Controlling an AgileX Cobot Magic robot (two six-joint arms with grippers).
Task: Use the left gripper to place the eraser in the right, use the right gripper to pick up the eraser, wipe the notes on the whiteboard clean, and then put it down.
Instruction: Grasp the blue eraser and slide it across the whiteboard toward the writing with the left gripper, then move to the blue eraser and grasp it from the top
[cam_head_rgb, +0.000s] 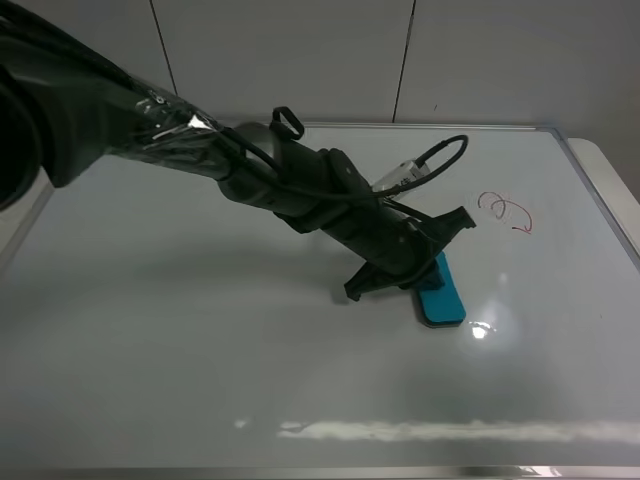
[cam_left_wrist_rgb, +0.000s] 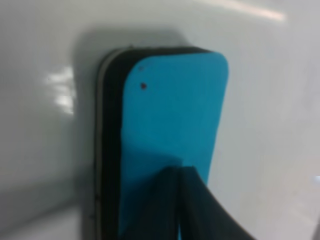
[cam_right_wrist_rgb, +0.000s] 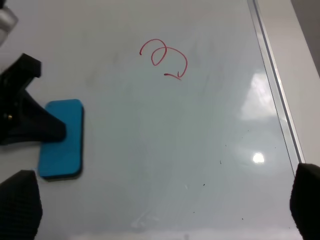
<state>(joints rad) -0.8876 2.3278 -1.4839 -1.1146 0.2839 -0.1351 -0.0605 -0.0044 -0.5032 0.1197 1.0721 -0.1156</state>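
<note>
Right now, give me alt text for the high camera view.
A black left gripper reaches across a whiteboard, fingers shut and resting on a blue eraser lying flat. A red squiggle sits beyond the eraser, near the board's right edge.

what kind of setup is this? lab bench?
Probably a lab test station, not an office: a whiteboard lies flat as the work surface, with a blue eraser and red notes on it, plain panelled wall behind.
</note>
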